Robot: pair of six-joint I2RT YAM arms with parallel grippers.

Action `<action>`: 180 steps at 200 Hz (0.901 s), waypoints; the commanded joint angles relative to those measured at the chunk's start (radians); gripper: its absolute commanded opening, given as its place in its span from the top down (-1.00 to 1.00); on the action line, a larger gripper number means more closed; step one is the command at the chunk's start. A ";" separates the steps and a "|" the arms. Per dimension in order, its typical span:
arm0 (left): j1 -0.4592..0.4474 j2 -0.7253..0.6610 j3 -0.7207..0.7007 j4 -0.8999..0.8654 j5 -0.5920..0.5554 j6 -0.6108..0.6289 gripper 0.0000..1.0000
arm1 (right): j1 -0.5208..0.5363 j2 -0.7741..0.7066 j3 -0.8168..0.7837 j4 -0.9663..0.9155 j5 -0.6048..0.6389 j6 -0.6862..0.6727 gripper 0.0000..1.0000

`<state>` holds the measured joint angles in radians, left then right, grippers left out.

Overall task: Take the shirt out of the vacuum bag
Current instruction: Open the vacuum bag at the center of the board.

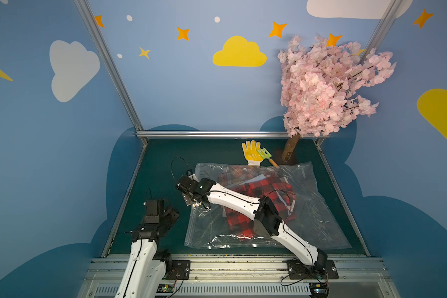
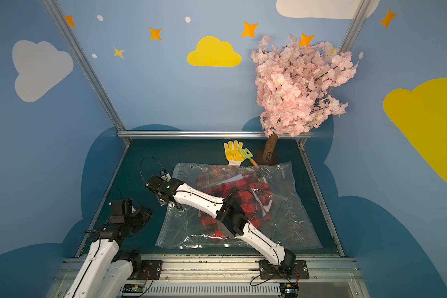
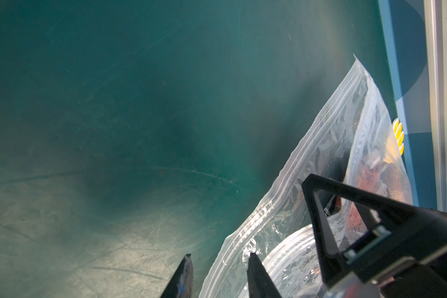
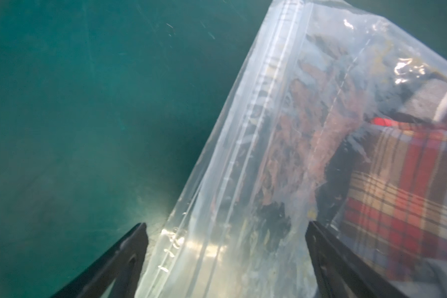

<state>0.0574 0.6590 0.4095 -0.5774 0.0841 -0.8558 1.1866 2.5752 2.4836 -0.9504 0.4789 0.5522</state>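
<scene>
Vacuum bag (image 1: pixel 318 206): lies flat on the green surface (image 1: pixel 163 160), with its zip-seal edge on the left arm's side.
Shirt (image 1: pixel 266 189): red-and-black check, inside the bag, partly hidden under the right arm.
Right tool (image 4: pixel 226 227): jaws spread wide and straddling the zip-seal strip, nothing clamped.
Left tool (image 3: pixel 220 255): jaws partly apart at the bag's zip edge, holding nothing.
</scene>
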 commanded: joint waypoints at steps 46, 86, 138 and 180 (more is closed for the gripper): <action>0.007 -0.007 0.005 -0.007 0.018 0.032 0.22 | 0.002 0.012 -0.036 -0.060 0.059 -0.015 -0.52; 0.007 0.008 0.002 0.022 0.039 0.040 0.20 | -0.012 -0.041 -0.120 -0.059 0.061 0.018 0.42; 0.005 0.096 0.008 0.193 0.231 0.044 -0.04 | -0.017 -0.139 -0.158 -0.112 0.095 0.072 1.00; -0.005 0.189 0.067 0.295 0.386 0.047 -0.56 | -0.027 -0.314 -0.321 -0.031 0.059 0.074 1.00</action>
<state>0.0586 0.8101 0.4232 -0.3756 0.3443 -0.8196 1.1694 2.3947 2.2341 -0.9947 0.5442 0.6075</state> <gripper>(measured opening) 0.742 0.046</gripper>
